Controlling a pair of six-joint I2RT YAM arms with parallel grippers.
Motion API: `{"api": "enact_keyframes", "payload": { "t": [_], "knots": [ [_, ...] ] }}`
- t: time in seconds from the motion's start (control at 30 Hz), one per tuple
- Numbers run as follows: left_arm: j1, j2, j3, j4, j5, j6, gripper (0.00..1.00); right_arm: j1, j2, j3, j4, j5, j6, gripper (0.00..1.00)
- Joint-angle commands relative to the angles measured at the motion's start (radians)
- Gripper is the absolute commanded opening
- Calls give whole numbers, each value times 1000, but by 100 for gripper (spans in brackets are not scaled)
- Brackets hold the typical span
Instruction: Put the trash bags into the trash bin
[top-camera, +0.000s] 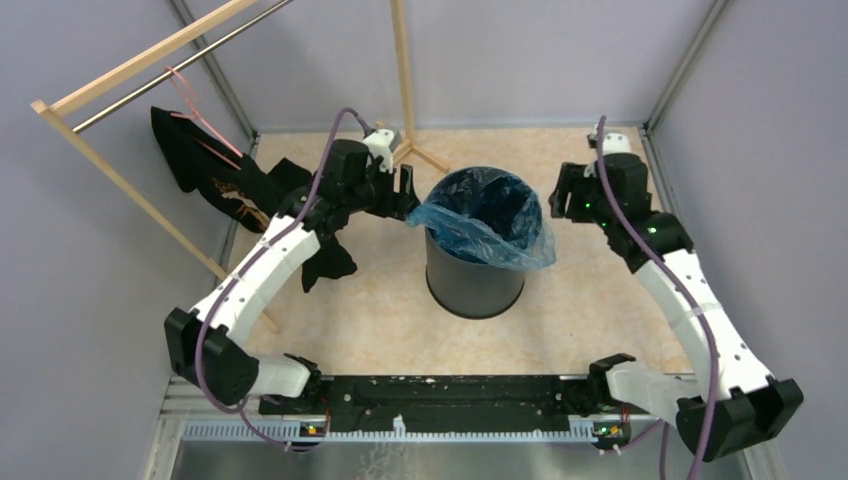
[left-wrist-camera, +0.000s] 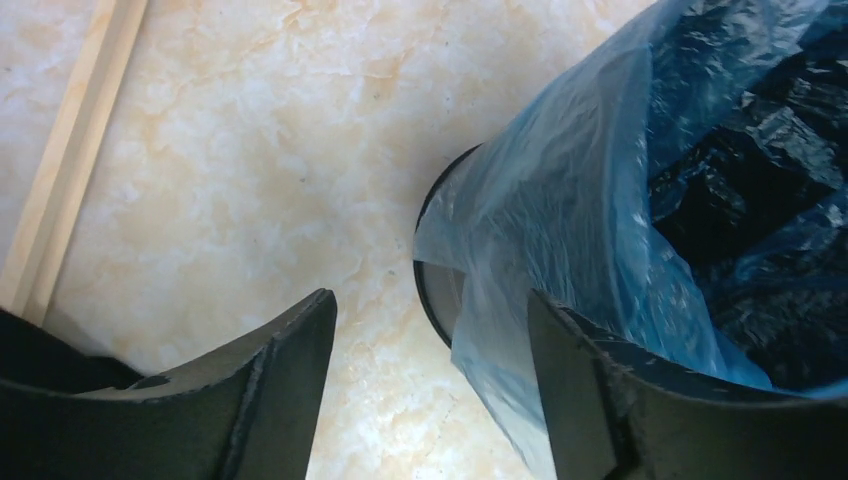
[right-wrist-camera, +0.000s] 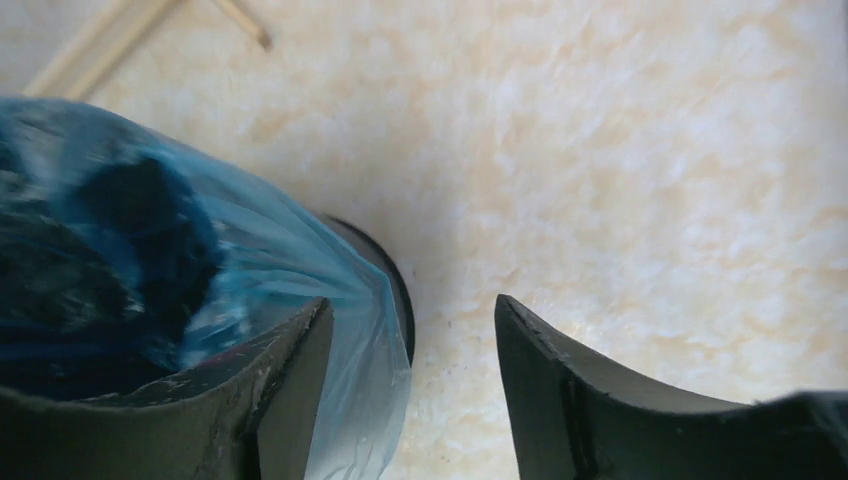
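The dark round trash bin (top-camera: 474, 285) stands mid-table. The translucent light-blue trash bag (top-camera: 487, 222) lines its inside and spills over the rim, most of all on the front right. My left gripper (top-camera: 405, 193) is open at the bin's left rim. In the left wrist view the bag's film (left-wrist-camera: 560, 220) hangs over the rim (left-wrist-camera: 432, 300) between my spread fingers (left-wrist-camera: 285, 385). My right gripper (top-camera: 562, 197) is open just right of the bin. In the right wrist view the bag (right-wrist-camera: 330, 310) drapes over the rim (right-wrist-camera: 400, 300) beside my left finger (right-wrist-camera: 285, 380).
A black cloth garment (top-camera: 235, 190) hangs from a wooden rack (top-camera: 130, 60) at the back left, part of it lying under my left arm. A wooden rack foot (top-camera: 425, 155) stands behind the bin. Grey walls close in the marbled table (top-camera: 380, 310).
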Motion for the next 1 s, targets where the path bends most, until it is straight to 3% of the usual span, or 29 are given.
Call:
{"api": "enact_keyframes", "payload": {
  "t": [0.0, 0.17, 0.33, 0.53, 0.67, 0.8, 0.97],
  "knots": [
    [5, -86, -37, -44, 9, 80, 80, -8, -90, 188, -130, 55, -55, 66],
    [4, -116, -31, -83, -75, 75, 83, -8, -110, 205, 13, -453, -77, 88],
    [5, -164, 19, -139, -203, 66, 89, 21, -18, 170, 217, -857, 111, 88],
    [4, -227, 15, -160, -159, 52, 93, 191, 103, 171, 220, -772, 158, 85],
    [4, -211, 108, -223, -203, 93, 97, 265, 146, 179, 214, -730, 171, 81],
    [5, -156, 218, -254, -202, 105, 98, 313, 170, 142, 304, -828, 245, 68],
    [6, -107, 270, -181, -63, 56, 98, 387, 154, 133, 286, -806, 250, 57]
  ]
}}
